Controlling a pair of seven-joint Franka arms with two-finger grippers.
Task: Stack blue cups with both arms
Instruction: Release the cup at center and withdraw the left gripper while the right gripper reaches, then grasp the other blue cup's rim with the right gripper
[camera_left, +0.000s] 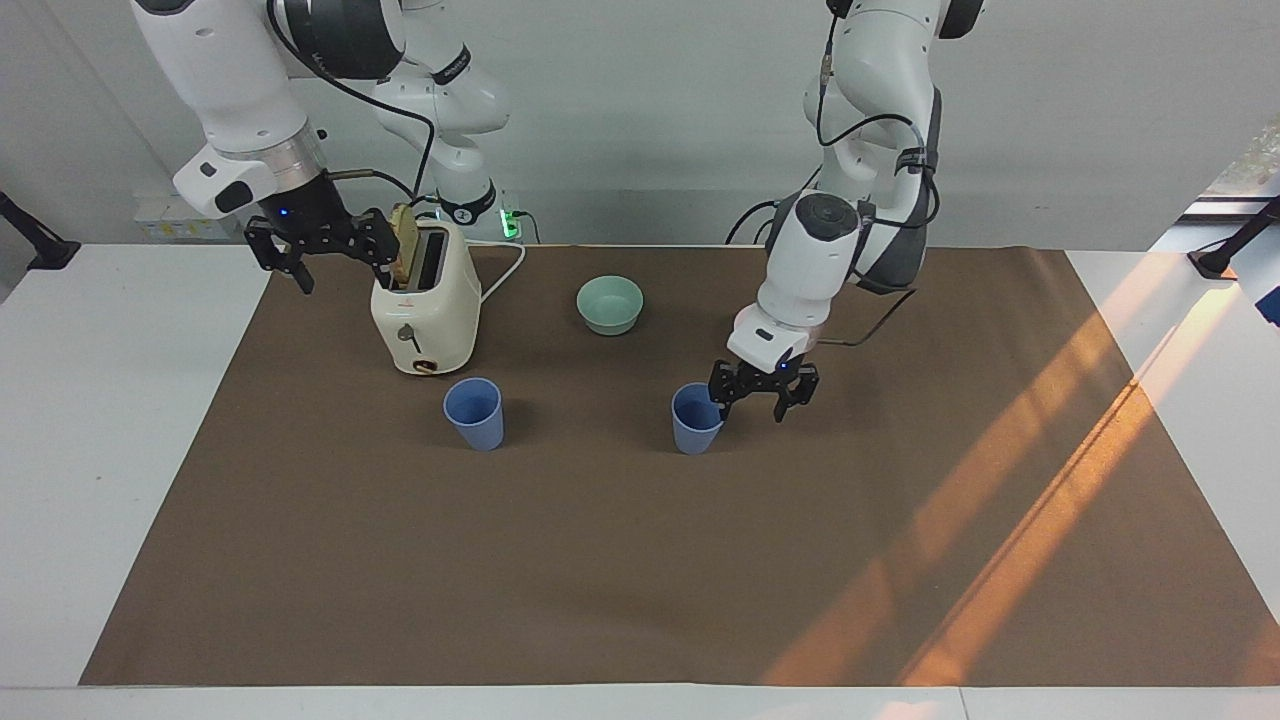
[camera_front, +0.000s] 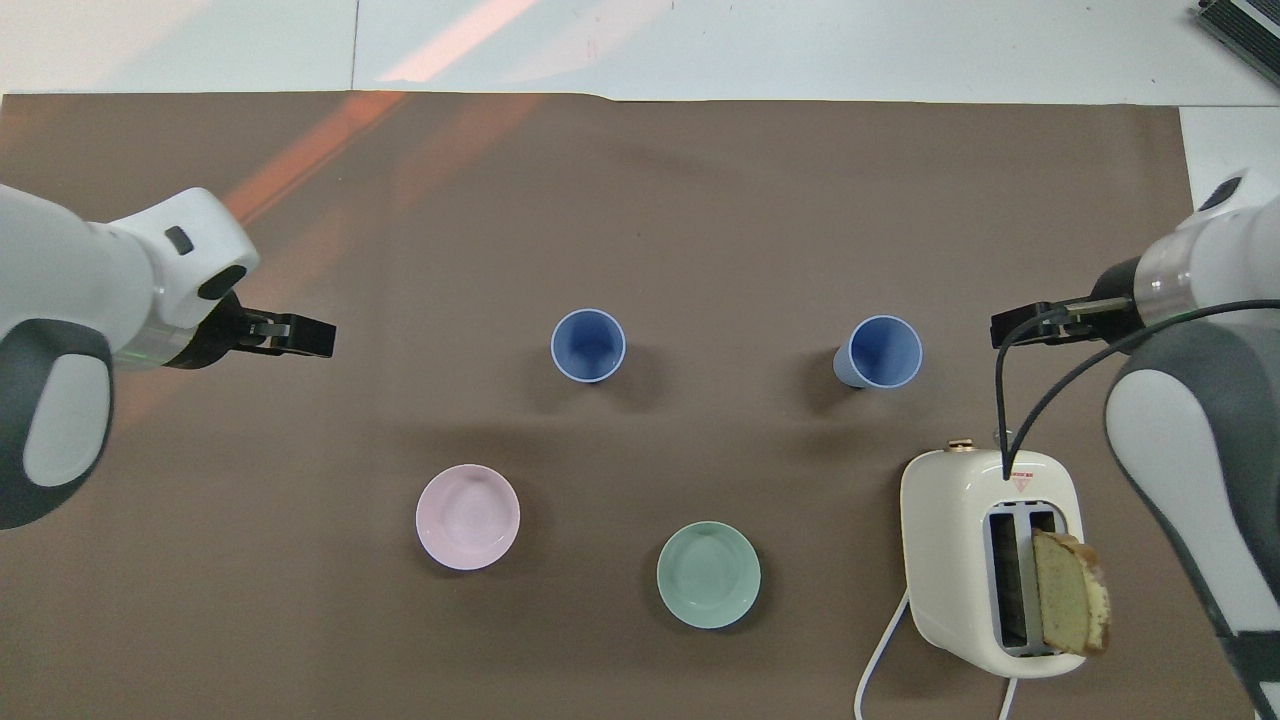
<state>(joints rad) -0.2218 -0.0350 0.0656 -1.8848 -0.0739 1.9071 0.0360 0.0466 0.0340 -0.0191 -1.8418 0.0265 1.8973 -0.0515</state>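
Observation:
Two blue cups stand upright and apart on the brown mat (camera_left: 600, 560). One cup (camera_left: 475, 412) stands in front of the toaster and also shows in the overhead view (camera_front: 880, 352). The other cup (camera_left: 697, 418) stands mid-mat and also shows in the overhead view (camera_front: 588, 345). My left gripper (camera_left: 763, 400) is open and empty. It hangs over the mat beside the mid-mat cup, toward the left arm's end, not touching it. It also shows in the overhead view (camera_front: 305, 336). My right gripper (camera_left: 320, 250) is open, empty and raised beside the toaster's top. It also shows in the overhead view (camera_front: 1030, 325).
A cream toaster (camera_left: 425, 300) with a bread slice (camera_left: 404, 245) in one slot stands toward the right arm's end. A mint-green bowl (camera_left: 610, 303) sits nearer to the robots than the cups. A pale pink bowl (camera_front: 468, 516) sits beside it.

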